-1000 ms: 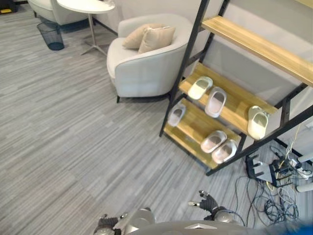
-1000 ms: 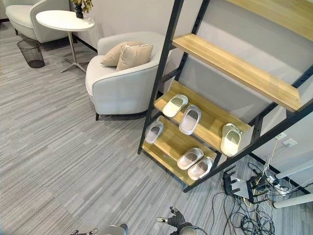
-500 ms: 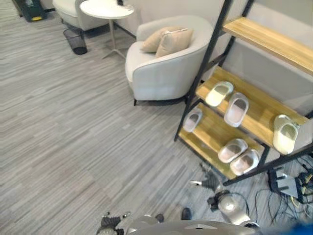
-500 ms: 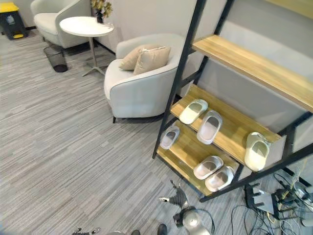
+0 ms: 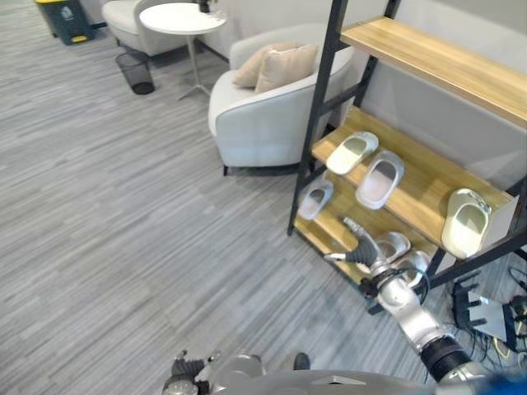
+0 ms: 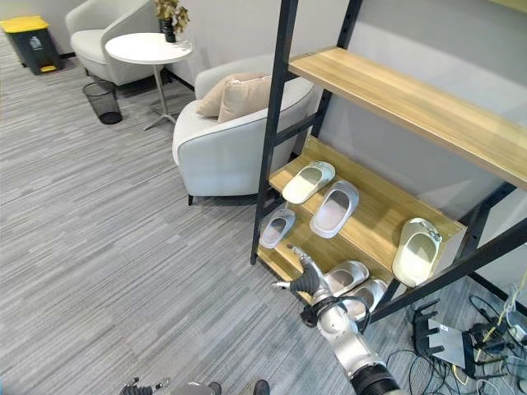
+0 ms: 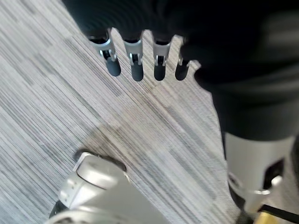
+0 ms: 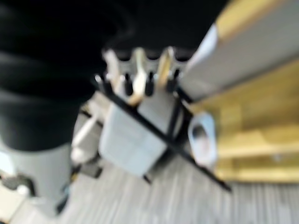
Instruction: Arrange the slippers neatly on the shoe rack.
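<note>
The shoe rack (image 5: 323, 115) has a black frame and sloping wooden shelves. On its middle shelf lie a white slipper (image 5: 352, 153), a pinkish slipper (image 5: 380, 179) and, apart at the right end, another white slipper (image 5: 464, 222). The lowest shelf carries a small slipper (image 5: 315, 199) at its left and a pair of slippers (image 5: 395, 245) side by side at the right. My right hand (image 5: 360, 252) is stretched out just before that pair, fingers straight and thumb apart, holding nothing. My left hand (image 7: 136, 63) hangs low over the carpet with straight fingers.
A pale armchair (image 5: 263, 123) with two cushions stands just left of the rack. Beyond it are a round side table (image 5: 181, 18), a wire bin (image 5: 136, 72) and a yellow-lidded bin (image 5: 66, 16). A power strip and cables (image 5: 486, 317) lie on the floor at the right.
The camera has shifted. My right arm has risen from the bottom edge and reached forward to the lowest shelf, beside the pair of slippers. The slippers lie as before.
</note>
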{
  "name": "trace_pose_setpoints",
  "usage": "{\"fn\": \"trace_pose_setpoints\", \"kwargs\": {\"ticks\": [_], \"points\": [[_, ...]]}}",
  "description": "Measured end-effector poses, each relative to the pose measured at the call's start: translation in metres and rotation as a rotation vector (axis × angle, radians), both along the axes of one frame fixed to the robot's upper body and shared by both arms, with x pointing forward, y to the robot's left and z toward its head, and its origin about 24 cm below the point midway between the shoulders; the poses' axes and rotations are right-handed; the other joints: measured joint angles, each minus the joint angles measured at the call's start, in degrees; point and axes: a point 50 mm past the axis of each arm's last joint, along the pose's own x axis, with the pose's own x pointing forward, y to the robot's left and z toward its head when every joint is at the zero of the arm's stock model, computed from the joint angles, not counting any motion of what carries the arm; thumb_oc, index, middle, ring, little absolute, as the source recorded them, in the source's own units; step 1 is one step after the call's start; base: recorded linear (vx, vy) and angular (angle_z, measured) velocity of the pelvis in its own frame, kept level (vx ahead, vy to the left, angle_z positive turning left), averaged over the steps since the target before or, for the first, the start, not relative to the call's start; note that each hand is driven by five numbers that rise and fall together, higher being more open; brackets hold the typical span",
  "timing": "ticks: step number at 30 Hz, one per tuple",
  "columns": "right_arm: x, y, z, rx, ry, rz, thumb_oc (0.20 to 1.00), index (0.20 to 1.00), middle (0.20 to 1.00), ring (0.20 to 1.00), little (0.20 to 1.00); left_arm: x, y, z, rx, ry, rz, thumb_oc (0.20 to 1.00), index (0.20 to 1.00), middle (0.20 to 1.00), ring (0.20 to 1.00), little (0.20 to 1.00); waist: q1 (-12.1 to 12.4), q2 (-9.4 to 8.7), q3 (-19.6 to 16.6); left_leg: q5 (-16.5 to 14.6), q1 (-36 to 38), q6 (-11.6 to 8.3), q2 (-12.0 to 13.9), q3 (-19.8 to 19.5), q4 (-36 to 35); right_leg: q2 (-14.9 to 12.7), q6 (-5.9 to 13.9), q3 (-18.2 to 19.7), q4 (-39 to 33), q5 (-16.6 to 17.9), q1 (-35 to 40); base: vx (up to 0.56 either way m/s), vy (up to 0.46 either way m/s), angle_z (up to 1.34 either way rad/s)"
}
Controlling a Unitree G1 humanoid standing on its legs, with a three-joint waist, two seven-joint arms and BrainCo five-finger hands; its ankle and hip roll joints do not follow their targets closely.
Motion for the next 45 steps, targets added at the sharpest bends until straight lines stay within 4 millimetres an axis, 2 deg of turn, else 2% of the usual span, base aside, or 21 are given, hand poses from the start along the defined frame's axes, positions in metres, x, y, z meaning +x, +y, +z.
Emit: {"fn": "trace_pose_setpoints", "kwargs": {"ticks": [2, 4, 5, 6, 8, 9, 12, 14, 16, 17, 20, 22, 26, 30, 34, 40, 45], "points": [[0.016, -0.005, 0.018, -0.023, -0.063, -0.01, 1.0, 1.0, 1.0, 1.0, 1.0, 0.004, -0.005, 0.0, -0.032, -0.022, -0.003, 1.0, 1.0, 1.0, 1.0, 1.0, 1.09, 1.32, 0.72, 0.54, -2.84, 0.72, -1.27, -1.58, -0.63, -0.46, 0.44, 0.8, -0.13, 0.51, -0.75, 0.14, 0.117, -0.11], [0.032, -0.005, 0.038, -0.028, -0.13, -0.021, 1.0, 1.0, 1.0, 1.0, 1.0, 0.005, -0.011, -0.001, -0.075, -0.032, 0.007, 1.0, 1.0, 1.0, 1.0, 1.0, 2.69, 2.7, 1.16, 2.04, -4.44, 0.51, -2.49, -3.28, -3.86, -0.75, 0.95, 2.85, 0.14, 0.89, -2.29, 0.12, 0.098, -0.59], [0.038, -0.002, 0.047, -0.018, -0.161, -0.023, 1.0, 1.0, 1.0, 1.0, 1.0, -0.001, -0.017, -0.003, -0.101, -0.023, 0.023, 1.0, 1.0, 1.0, 1.0, 1.0, 4.19, 4.25, 0.88, 5.43, -3.62, 0.32, -2.28, -4.21, -6.34, -0.02, 0.9, 4.58, 0.56, 1.19, -2.61, 0.28, 0.181, -0.73], [0.04, 0.0, 0.05, -0.012, -0.173, -0.022, 1.0, 1.0, 1.0, 1.0, 1.0, -0.005, -0.017, -0.004, -0.109, -0.01, 0.035, 1.0, 1.0, 1.0, 1.0, 1.0, 4.2, 5.05, 0.64, 7.55, -3.24, 1.14, -2.65, -4.41, -6.3, -0.06, 1.35, 5.31, 0.33, 0.89, -2.19, 0.35, 0.231, -0.57], [0.04, 0.0, 0.047, 0.0, -0.165, -0.049, 1.0, 1.0, 1.0, 1.0, 1.0, -0.012, -0.018, -0.005, -0.11, 0.004, 0.034, 1.0, 1.0, 1.0, 1.0, 1.0, 4.1, 5.28, 0.44, 7.99, -2.36, 2.5, -3.6, -3.62, -5.52, -1.2, 1.59, 5.35, 0.06, -0.54, -0.74, 0.27, 0.188, -0.16], [0.04, -0.002, 0.045, -0.001, -0.16, -0.062, 1.0, 1.0, 1.0, 1.0, 1.0, -0.013, -0.019, -0.005, -0.111, 0.002, 0.028, 1.0, 1.0, 1.0, 1.0, 1.0, 4.05, 5.7, -0.04, 8.83, -2.17, 3.73, -3.32, -3.35, -6.14, -1.26, 2.33, 4.99, 0.12, -1.28, -0.23, 0.2, 0.215, -0.02], [0.048, -0.026, 0.04, -0.01, -0.141, -0.217, 1.0, 1.0, 1.0, 1.0, 1.0, -0.008, -0.018, 0.0, -0.111, -0.059, 0.001, 1.0, 1.0, 1.0, 1.0, 1.0, 4.84, 5.83, -0.56, 9.95, -0.85, 5.63, -3.5, -2.29, -8.25, -2.06, 2.27, 4.18, 7.83, -5.06, -0.44, 0.05, 0.18, -0.02], [0.056, -0.044, 0.049, -0.001, -0.181, -0.334, 1.0, 1.0, 1.0, 1.0, 1.0, -0.006, -0.021, 0.002, -0.126, -0.081, -0.03, 1.0, 1.0, 1.0, 1.0, 1.0, 5.78, 5.4, -0.92, 10.43, -1.78, 6.39, -4.03, -1.78, -8.58, -2.77, 3.21, 4.21, 7.31, -5.73, -0.16, -0.07, 0.106, -0.12], [0.062, -0.057, 0.06, 0.013, -0.228, -0.432, 1.0, 1.0, 1.0, 1.0, 1.0, -0.005, -0.022, 0.003, -0.13, -0.087, -0.047, 1.0, 1.0, 1.0, 1.0, 1.0, 5.86, 5.62, -0.79, 11.33, -2.84, 6.32, -5.07, -1.89, -8.21, -3.57, 4.59, 4.18, 5.07, -5.53, 0.08, -0.09, 0.086, 0.06], [0.069, -0.064, 0.071, 0.037, -0.26, -0.496, 1.0, 1.0, 1.0, 1.0, 1.0, -0.003, -0.025, 0.004, -0.139, -0.096, -0.063, 1.0, 1.0, 1.0, 1.0, 1.0, 5.4, 6.57, -0.3, 11.31, -3.89, 6.26, -5.29, -2.28, -7.26, -3.4, 5.45, 4.11, 4.35, -5.32, -0.17, -0.08, 0.065, 0.07], [0.077, -0.079, 0.086, 0.066, -0.3, -0.591, 1.0, 1.0, 1.0, 1.0, 1.0, -0.003, -0.027, 0.003, -0.145, -0.095, -0.087, 1.0, 1.0, 1.0, 1.0, 1.0, 5.74, 7.62, 0.44, 11.32, -5.65, 5.79, -5.1, -2.55, -6.43, -2.76, 5.26, 3.74, 4.37, -5.06, -1.48, -0.13, 0.073, 0.03], [0.091, -0.084, 0.101, 0.075, -0.299, -0.62, 1.0, 1.0, 1.0, 1.0, 1.0, -0.001, -0.028, 0.004, -0.147, -0.101, -0.094, 1.0, 1.0, 1.0, 1.0, 1.0, 5.83, 7.69, 2.33, 11.21, -7.14, 5.23, -4.52, -2.43, -5.93, -2.54, 5.02, 3.84, 4.66, -4.82, -3.39, -0.13, 0.054, -0.08], [0.113, -0.084, 0.14, 0.114, -0.354, -0.648, 1.0, 1.0, 1.0, 1.0, 1.0, 0.01, -0.03, 0.005, -0.151, -0.118, -0.112, 1.0, 1.0, 1.0, 1.0, 1.0, 6.11, 8.45, 5.46, 11.15, -11.15, 4.6, -4.21, -2.24, -4.36, -1.93, 5.04, 4.41, 5.48, -4.39, -7.26, -0.07, 0.038, -0.08], [0.128, -0.076, 0.175, 0.138, -0.411, -0.674, 1.0, 1.0, 1.0, 1.0, 1.0, 0.04, -0.035, 0.012, -0.153, -0.207, -0.146, 1.0, 1.0, 1.0, 1.0, 1.0, 6.99, 9.27, 8.55, 11.68, -15.06, 4.66, -4.5, -1.98, -3.46, -2.16, 5.66, 4.64, 5.97, -3.39, -10.64, -0.03, 0.065, -0.03], [0.133, -0.075, 0.192, 0.138, -0.463, -0.731, 1.0, 1.0, 1.0, 1.0, 1.0, 0.053, -0.039, 0.017, -0.164, -0.251, -0.152, 1.0, 1.0, 1.0, 1.0, 1.0, 7.6, 9.25, 10.68, 12.38, -16.16, 5.48, -4.74, -0.93, -3.55, -2.83, 5.98, 4.76, 6.0, -3.07, -11.77, 0.02, 0.052, -0.03], [0.122, -0.096, 0.22, 0.289, -0.674, -0.923, 1.0, 1.0, 1.0, 1.0, 1.0, 0.061, -0.039, 0.022, -0.163, -0.304, -0.145, 1.0, 1.0, 1.0, 1.0, 1.0, 7.31, 9.38, 12.56, 12.25, -17.82, 5.5, -5.8, -0.86, -4.24, -3.73, 6.44, 4.92, 4.87, -2.84, -13.12, 0.04, 0.033, 0.0], [0.115, -0.096, 0.239, 0.411, -0.787, -0.898, 1.0, 1.0, 1.0, 1.0, 1.0, 0.061, -0.039, 0.022, -0.156, -0.308, -0.143, 1.0, 1.0, 1.0, 1.0, 1.0, 7.34, 9.41, 13.49, 12.38, -17.88, 5.9, -6.22, -0.9, -4.35, -3.97, 6.66, 5.11, 3.99, -2.68, -12.84, 0.07, -0.009, 0.01]]}}
